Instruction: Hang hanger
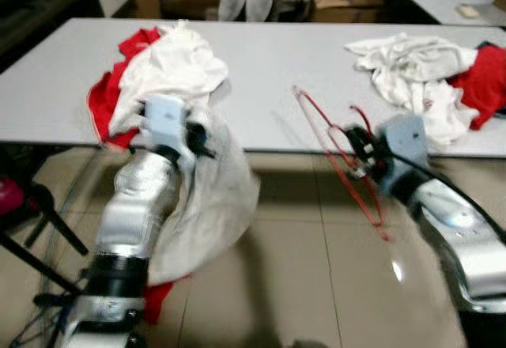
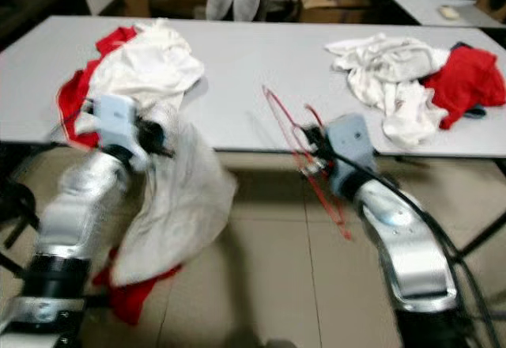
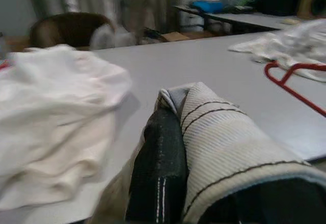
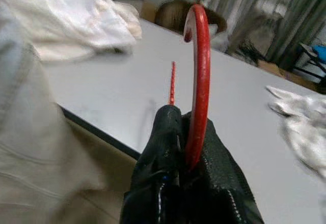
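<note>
While we stand at the near edge of the grey table (image 1: 269,63), our right gripper (image 4: 189,147) clamps its 2 black fingers (image 4: 160,147) on the red hanger (image 1: 340,154), gripping it low on the hook. That hanger hangs tilted just off the table's near edge, its hook curling upward over the tabletop and its wire frame slanting down toward the tiled floor (image 1: 316,285). Our left gripper (image 1: 198,138) is clenched on a white garment (image 1: 209,206), whose ribbed, dark-striped collar wraps over one finger (image 3: 158,173) in the left wrist view; the cloth drapes from the gripper past the near edge and down along the left arm. Behind it, near the table's left end, lies a heap of white and red clothes (image 1: 162,67). A 2nd pile of white and red laundry (image 1: 427,71) sits toward the right end. Cardboard boxes (image 1: 340,0) stand beyond the far edge.
</note>
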{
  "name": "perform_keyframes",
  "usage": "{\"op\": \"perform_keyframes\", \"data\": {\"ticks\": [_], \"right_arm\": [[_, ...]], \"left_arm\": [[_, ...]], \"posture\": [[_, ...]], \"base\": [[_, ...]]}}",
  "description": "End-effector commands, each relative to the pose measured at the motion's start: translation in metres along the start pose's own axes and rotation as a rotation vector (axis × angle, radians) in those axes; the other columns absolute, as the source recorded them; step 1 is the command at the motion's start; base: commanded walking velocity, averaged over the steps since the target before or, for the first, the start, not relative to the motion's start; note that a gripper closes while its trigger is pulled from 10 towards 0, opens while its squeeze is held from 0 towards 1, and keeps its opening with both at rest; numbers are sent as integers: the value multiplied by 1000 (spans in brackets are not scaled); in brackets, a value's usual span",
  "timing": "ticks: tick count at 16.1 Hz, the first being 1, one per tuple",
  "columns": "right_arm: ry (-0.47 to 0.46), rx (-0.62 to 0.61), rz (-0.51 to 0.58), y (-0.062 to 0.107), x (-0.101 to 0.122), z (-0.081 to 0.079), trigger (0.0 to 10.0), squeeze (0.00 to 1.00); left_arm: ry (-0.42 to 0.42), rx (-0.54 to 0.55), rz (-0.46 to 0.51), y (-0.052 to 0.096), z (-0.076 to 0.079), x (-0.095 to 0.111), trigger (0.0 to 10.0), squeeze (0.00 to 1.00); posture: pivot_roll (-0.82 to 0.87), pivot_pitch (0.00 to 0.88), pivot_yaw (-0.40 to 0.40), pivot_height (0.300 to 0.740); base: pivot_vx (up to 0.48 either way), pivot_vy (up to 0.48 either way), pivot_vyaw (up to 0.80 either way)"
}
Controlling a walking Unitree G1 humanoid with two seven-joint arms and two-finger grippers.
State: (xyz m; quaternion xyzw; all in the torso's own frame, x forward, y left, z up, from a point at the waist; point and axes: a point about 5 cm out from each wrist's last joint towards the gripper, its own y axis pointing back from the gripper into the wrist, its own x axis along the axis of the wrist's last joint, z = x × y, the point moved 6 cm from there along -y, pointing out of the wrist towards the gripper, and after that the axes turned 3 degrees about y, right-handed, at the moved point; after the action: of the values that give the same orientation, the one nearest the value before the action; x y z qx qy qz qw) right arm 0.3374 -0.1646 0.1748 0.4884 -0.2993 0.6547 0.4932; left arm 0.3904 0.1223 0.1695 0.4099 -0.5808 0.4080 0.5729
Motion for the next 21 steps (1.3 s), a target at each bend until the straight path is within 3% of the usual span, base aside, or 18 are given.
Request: {"op": "perform_keyframes", "data": {"ticks": [1, 3, 4, 7, 11, 12, 18, 21], "right_arm": [[23, 4, 39, 1, 10, 4, 10000, 0], [63, 105, 72, 10, 18, 3, 10000, 0], [94, 249, 122, 28, 29, -4, 10000, 0], [89, 416, 132, 52, 39, -5, 10000, 0], [127, 554, 86, 84, 46, 14, 10000, 0], [117, 604, 107, 95, 58, 16, 10000, 0], [41, 719, 214, 108, 85, 5, 10000, 0], [51, 722, 186, 106, 80, 1, 10000, 0]], "left_arm": [[-34, -14, 103, -5, -2, 32, 10000, 0], [-51, -35, 121, -12, -3, 42, 10000, 0], [-56, -52, 148, -20, -5, 55, 10000, 0], [-74, -91, 194, -33, -3, 79, 10000, 0], [-161, -103, 272, -53, -18, 131, 10000, 0], [-178, -125, 294, -59, -16, 148, 10000, 0], [-167, -208, 362, -73, 10, 177, 10000, 0], [-109, -305, 430, -69, 28, 200, 10000, 0]], "posture": [[-164, 0, -4, 740], [-165, 0, -2, 740], [-169, 0, 3, 740], [-174, 0, 10, 740], [-176, 0, 18, 740], [-177, 0, 21, 740], [-186, 0, 29, 740], [-195, 0, 39, 740]], "base": [[371, 0, 0], [368, 0, 0], [371, 0, 0], [368, 0, 0], [365, 0, 0], [364, 0, 0], [363, 0, 0], [360, 0, 0]]}}
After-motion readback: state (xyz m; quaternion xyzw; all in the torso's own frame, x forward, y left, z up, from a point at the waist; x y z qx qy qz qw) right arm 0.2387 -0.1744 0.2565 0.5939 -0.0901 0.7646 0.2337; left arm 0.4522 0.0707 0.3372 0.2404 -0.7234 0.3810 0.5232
